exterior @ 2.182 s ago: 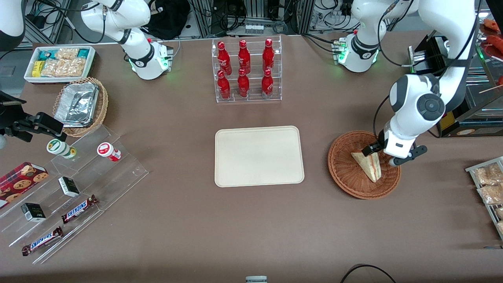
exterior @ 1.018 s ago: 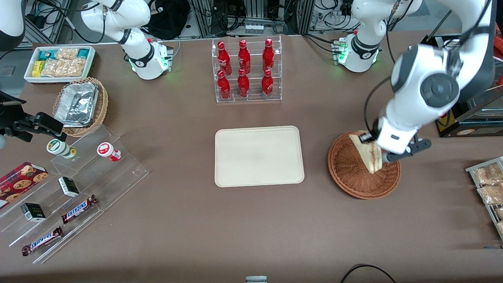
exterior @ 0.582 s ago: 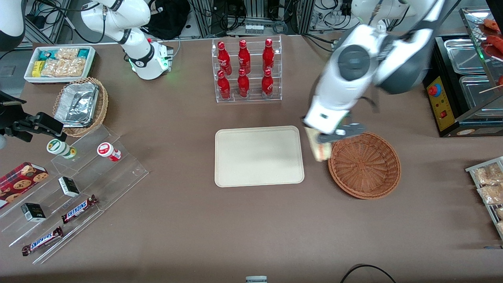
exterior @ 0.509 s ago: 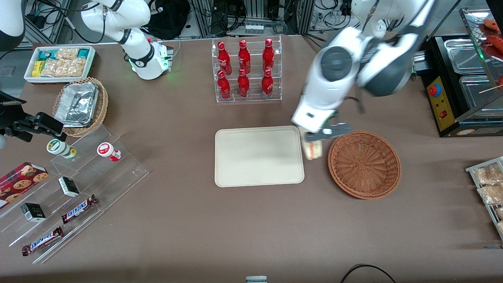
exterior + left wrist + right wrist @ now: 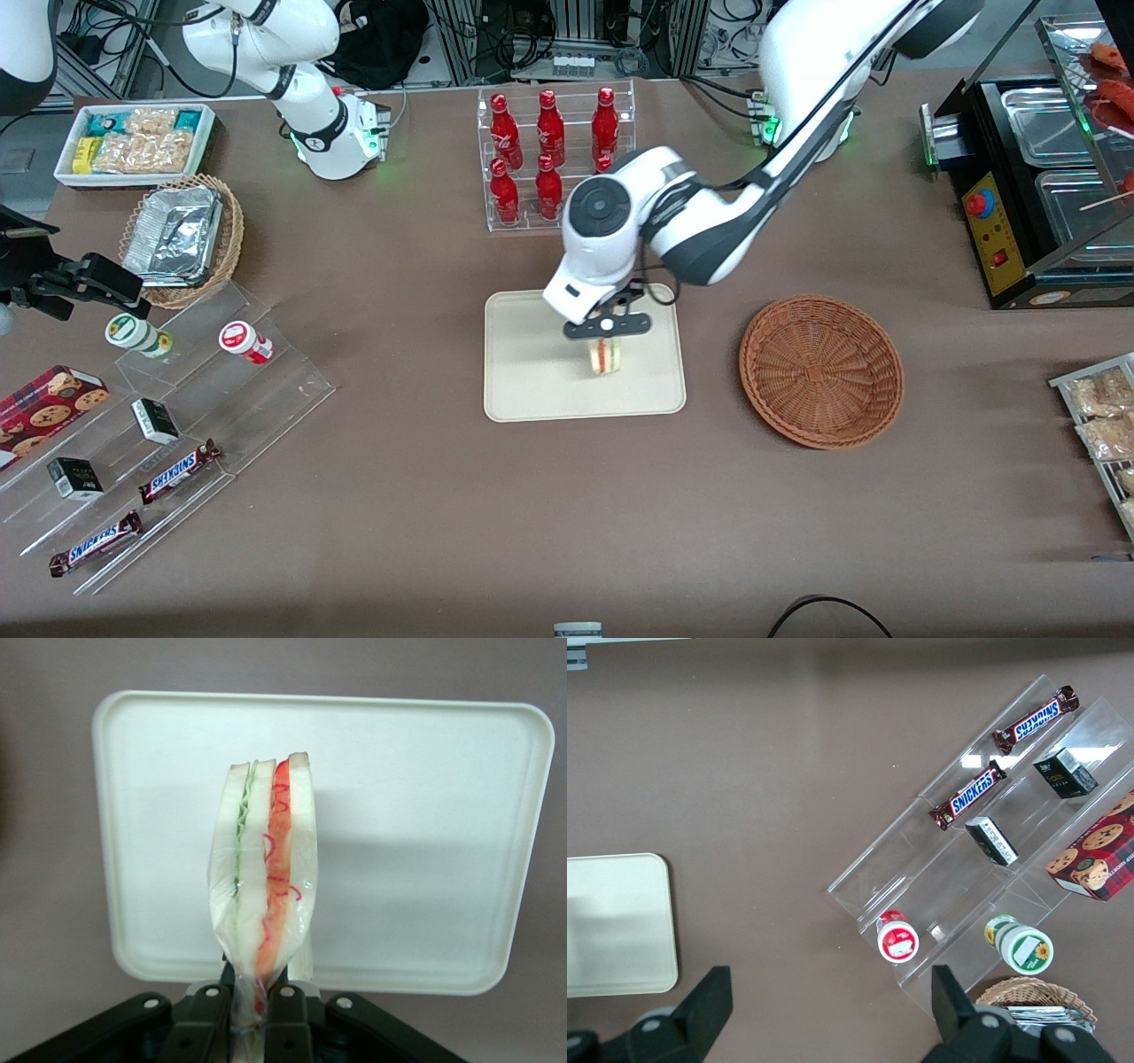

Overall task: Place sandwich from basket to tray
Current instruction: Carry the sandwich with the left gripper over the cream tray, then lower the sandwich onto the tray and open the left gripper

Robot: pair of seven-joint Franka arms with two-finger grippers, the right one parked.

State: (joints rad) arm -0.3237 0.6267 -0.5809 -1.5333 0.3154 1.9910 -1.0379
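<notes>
Gripper (image 5: pixel 608 330) over tray (image 5: pixel 523 390), clamped on sandwich (image 5: pixel 606 355) at one tip; wedge hangs approx. 1 o'clock of tray centre. Basket (image 5: pixel 821 370) at 3 o'clock. Judged light, soft, film-wrapped, slippery: grip gently across bread faces.

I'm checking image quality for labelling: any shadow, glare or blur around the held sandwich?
Left wrist view: the gripper clamps the wrapped triangular white-bread sandwich, which is sharp and casts a soft grey shadow on the cream rectangular tray; no glare. Front view: the sandwich is unblurred.
</notes>
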